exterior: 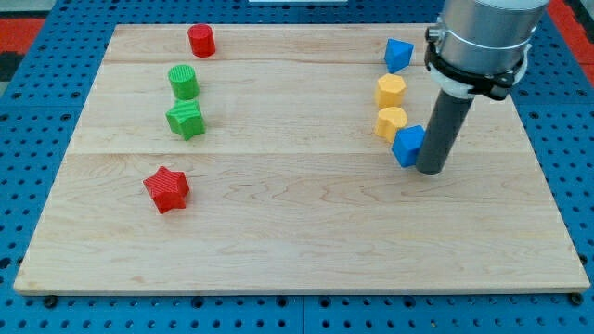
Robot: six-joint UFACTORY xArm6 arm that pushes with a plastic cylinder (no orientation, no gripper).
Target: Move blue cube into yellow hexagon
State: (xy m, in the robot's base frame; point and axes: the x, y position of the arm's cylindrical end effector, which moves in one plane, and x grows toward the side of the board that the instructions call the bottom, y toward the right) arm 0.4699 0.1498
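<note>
The blue cube (406, 146) sits at the view's right, touching the lower of two yellow blocks. That lower yellow block (391, 122) and the upper yellow block (391, 91) both look hexagonal or rounded; I cannot tell which is the hexagon. My tip (431, 172) is right against the blue cube's right side. A second blue block (398, 54), an angular shape, lies above the yellow ones.
A red cylinder (201, 40) stands at the view's top left. A green cylinder (184, 82) and a green star (186, 120) sit below it. A red star (167, 189) lies lower left. The wooden board (297, 241) is bordered by blue pegboard.
</note>
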